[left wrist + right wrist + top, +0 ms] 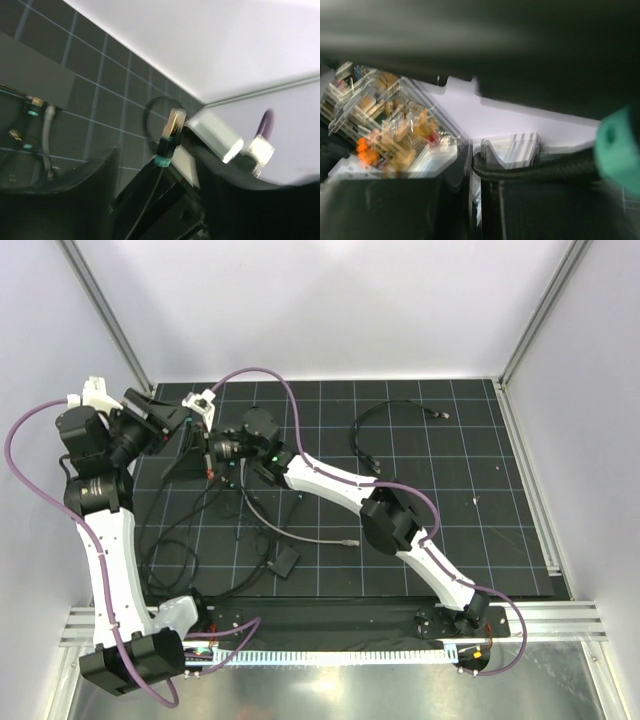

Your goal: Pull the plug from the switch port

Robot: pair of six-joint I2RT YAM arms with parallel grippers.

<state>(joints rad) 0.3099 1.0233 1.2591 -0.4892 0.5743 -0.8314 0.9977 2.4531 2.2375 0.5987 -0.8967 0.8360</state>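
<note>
The switch point(40, 75) is a flat dark-grey box at the upper left of the left wrist view, with other cables still plugged into its edge. From above, the switch point(185, 452) lies at the back left hidden under my right gripper. The plug point(173, 122), metal-tipped with a black boot and a teal ring point(162, 160), stands free in the air, clear of the ports. My right gripper point(476, 165) is shut on the plug's braided black cable point(540, 167) just behind the teal ring point(615, 150). My left gripper point(160, 205) stands open around the right gripper's fingers and the plug.
Two cables point(48, 115) stay in the switch. A loose black cable point(375, 435) curls at the back right. A small black block point(285, 562) and a grey cable end point(345, 540) lie mid-floor. White walls close in the back and both sides.
</note>
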